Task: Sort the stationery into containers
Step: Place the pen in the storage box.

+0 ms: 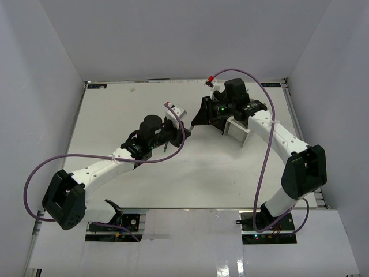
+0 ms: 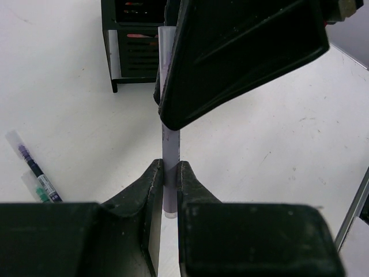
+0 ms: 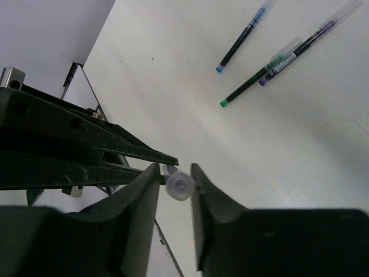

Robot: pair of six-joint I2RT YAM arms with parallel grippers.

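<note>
My left gripper (image 2: 171, 168) is shut on the lower barrel of a pale lavender pen (image 2: 171, 144), which it holds above the table. My right gripper (image 3: 176, 173) is still closing its jaws around the same pen's end, seen end-on. Its dark fingers (image 2: 230, 57) cover the pen's upper part in the left wrist view. From above, the two grippers meet at mid-table, left (image 1: 174, 122) and right (image 1: 195, 118). The black container (image 2: 131, 46) stands just beyond the pen. The white container (image 1: 237, 130) sits under the right arm.
Three loose pens lie together on the table: a blue one (image 3: 242, 37), a teal one (image 3: 259, 75) and a purple one (image 3: 302, 46). The purple pen (image 2: 31, 164) and the teal pen (image 2: 37, 187) lie to the left of my left gripper. White walls enclose the table.
</note>
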